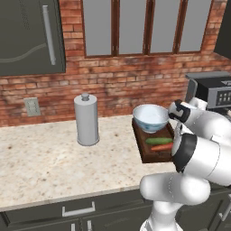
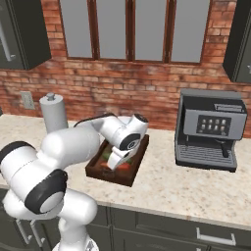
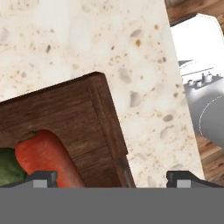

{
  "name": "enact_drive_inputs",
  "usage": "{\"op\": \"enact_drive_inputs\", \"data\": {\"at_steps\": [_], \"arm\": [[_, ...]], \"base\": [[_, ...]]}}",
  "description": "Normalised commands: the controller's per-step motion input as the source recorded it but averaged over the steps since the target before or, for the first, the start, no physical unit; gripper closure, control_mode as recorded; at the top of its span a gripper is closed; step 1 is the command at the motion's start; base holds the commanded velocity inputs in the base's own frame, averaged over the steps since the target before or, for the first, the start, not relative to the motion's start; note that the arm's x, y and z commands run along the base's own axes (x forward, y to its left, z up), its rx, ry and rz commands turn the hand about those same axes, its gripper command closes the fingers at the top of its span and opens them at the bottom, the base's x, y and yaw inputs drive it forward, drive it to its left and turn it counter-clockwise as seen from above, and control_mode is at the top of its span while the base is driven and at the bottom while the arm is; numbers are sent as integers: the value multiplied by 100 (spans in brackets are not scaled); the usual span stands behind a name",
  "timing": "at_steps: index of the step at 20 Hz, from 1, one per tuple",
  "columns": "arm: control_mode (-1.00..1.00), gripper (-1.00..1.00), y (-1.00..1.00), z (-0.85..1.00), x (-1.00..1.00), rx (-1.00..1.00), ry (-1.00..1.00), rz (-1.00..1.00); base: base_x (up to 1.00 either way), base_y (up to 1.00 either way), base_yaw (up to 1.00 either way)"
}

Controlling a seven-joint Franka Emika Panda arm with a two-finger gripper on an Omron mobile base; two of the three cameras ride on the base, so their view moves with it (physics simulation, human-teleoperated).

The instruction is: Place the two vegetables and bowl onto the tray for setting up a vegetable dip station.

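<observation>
Your gripper (image 3: 109,177) is spread wide and holds nothing; in the hand view its tips sit at the bottom edge over the corner of the tray (image 3: 98,118), with the carrot (image 3: 46,159) lower left beside the cucumber (image 3: 8,168). In the left base view, right of centre, the bowl (image 1: 151,117) sits on the tray's far end, both vegetables lying before it.

Grey canister (image 1: 86,120) on speckled counter (image 1: 40,162), coffee machine (image 2: 210,130), brick wall (image 1: 113,85)
</observation>
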Motion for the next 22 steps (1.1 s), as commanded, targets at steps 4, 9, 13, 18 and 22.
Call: {"op": "enact_drive_inputs", "data": {"at_steps": [4,9,13,18,22], "arm": [[-100,-100,0,31,-28,0,0,0],[-100,-100,0,35,-31,-1,0,1],[-100,-100,0,33,-38,-6,0,11],[-100,-100,1,28,-46,-4,1,19],[-100,-100,4,24,-49,-7,0,27]], "base": [[0,0,0],[0,0,0],[0,0,0],[0,0,0],[0,0,0]]}}
